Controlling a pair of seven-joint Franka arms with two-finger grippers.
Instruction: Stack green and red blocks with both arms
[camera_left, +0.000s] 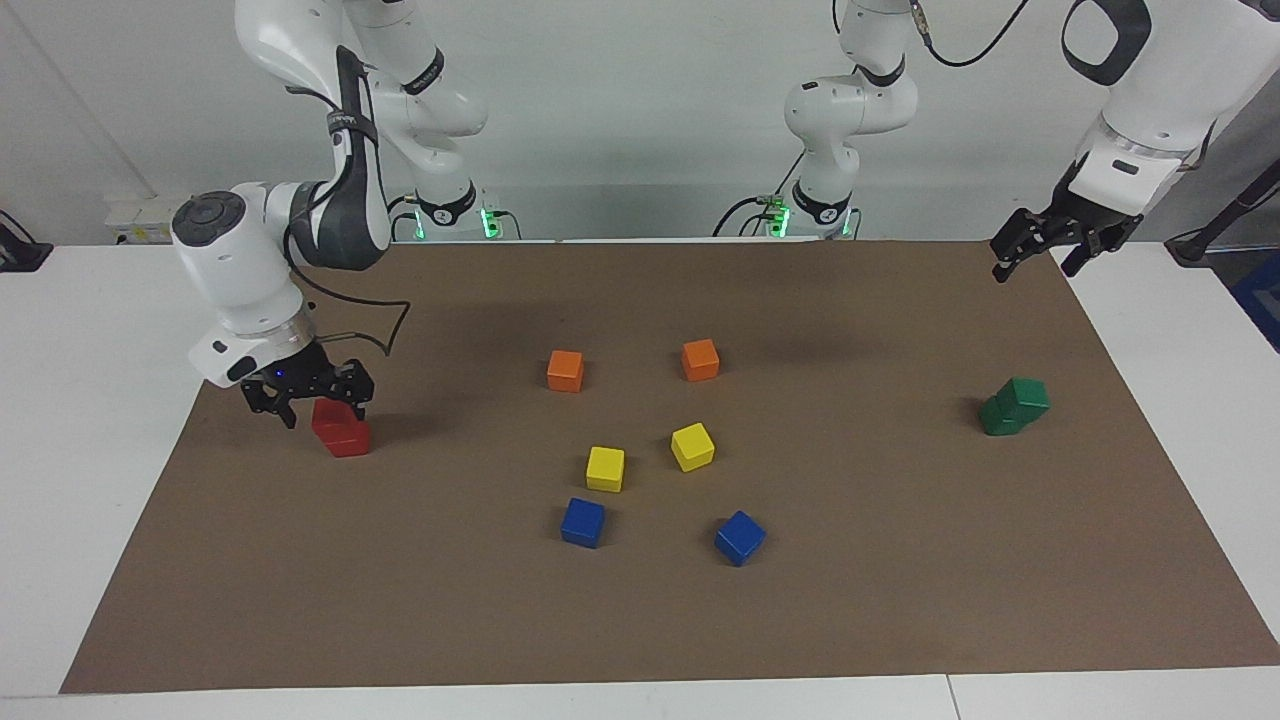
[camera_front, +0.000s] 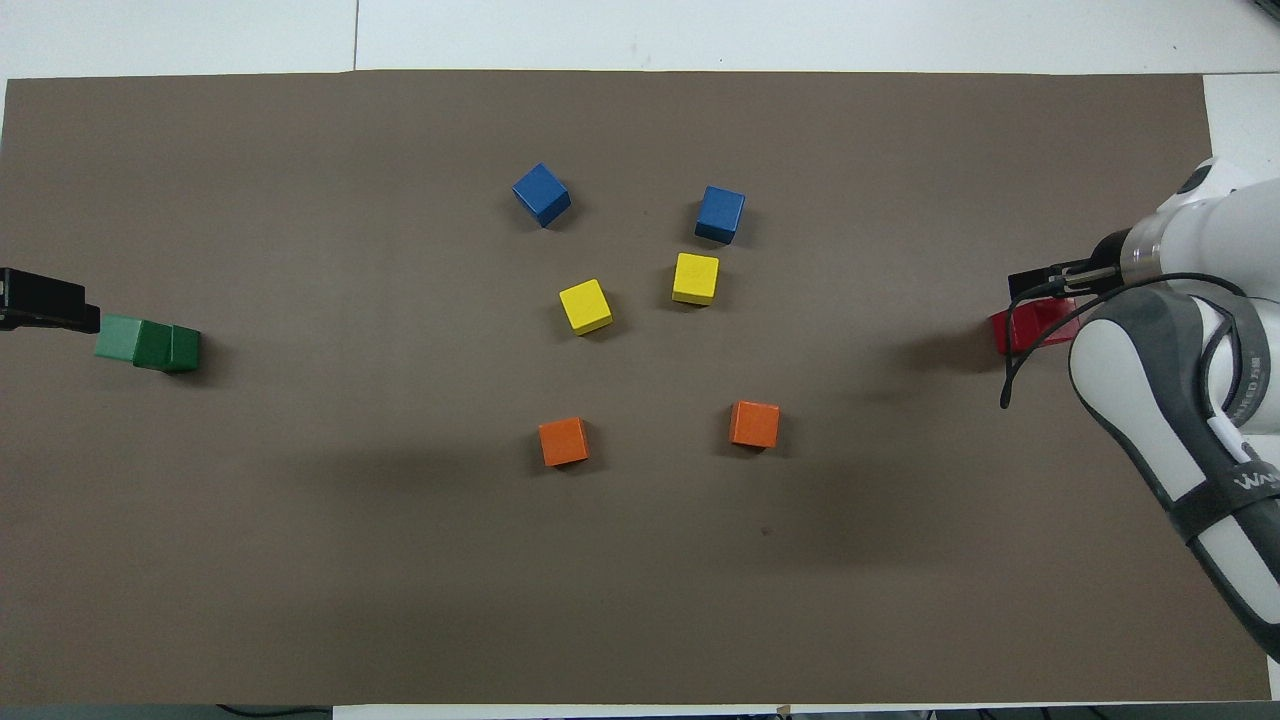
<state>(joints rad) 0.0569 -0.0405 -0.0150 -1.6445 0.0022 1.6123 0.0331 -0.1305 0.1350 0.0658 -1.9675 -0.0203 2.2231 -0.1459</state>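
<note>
Right gripper: jaws apart, just above red stack, holding nothing.
Left gripper: jaws apart, empty, waits high over middle of mat's left-arm edge.
Green stack: at left arm's end of mat.

Two bright red cubes, the red blocks, stand stacked one atop the other near the mat's edge at the right arm's end of the table, at about nine o'clock in the facing view, the upper cube sitting slightly askew. Two dark green cubes, the green blocks, form a second stack at the left arm's end, at about three o'clock, the top cube offset and overhanging the lower one.
</note>
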